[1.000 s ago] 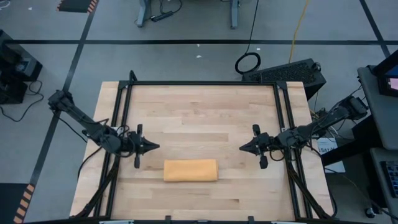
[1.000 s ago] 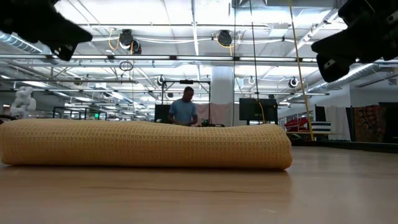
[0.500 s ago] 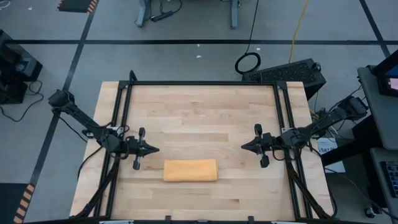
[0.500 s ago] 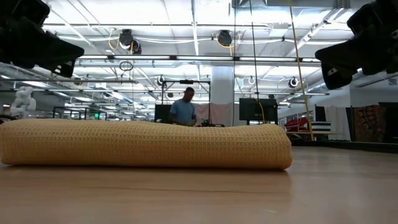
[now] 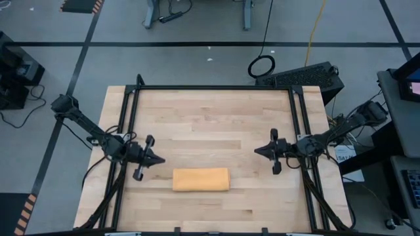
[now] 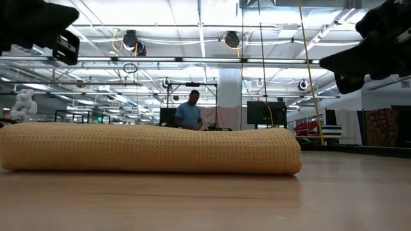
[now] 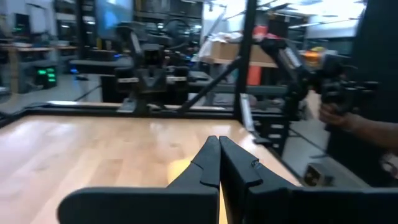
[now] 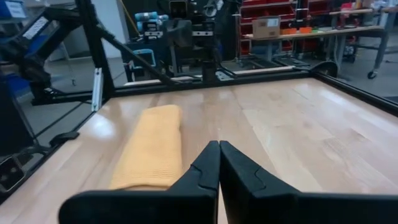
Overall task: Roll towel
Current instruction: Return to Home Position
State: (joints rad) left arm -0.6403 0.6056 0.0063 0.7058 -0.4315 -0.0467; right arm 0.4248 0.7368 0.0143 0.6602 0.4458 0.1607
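Note:
The orange-yellow towel (image 5: 201,179) lies rolled into a short log on the wooden table (image 5: 210,118), close to the near edge and lengthwise left to right. Its waffle weave shows in the low view (image 6: 151,149). My left gripper (image 5: 162,159) hovers shut above the table, off the roll's left end and a little farther back, pointing right. My right gripper (image 5: 256,151) hovers shut off the roll's right end, pointing left. The right wrist view shows the towel (image 8: 152,146) ahead of the shut fingers (image 8: 219,144). The left wrist view shows only a corner of the towel (image 7: 180,168).
A black metal frame (image 5: 213,88) runs round the tabletop, with rails along both sides. Bare wood stretches from the towel to the far edge. A person (image 6: 189,114) stands far back in the room, and a hand (image 7: 348,121) shows beyond the table's side.
My left gripper has drawn back slightly toward the table's left edge and tipped its fingers up from a downward slant to about level. My right gripper has swung a little sideways. The towel has lain still.

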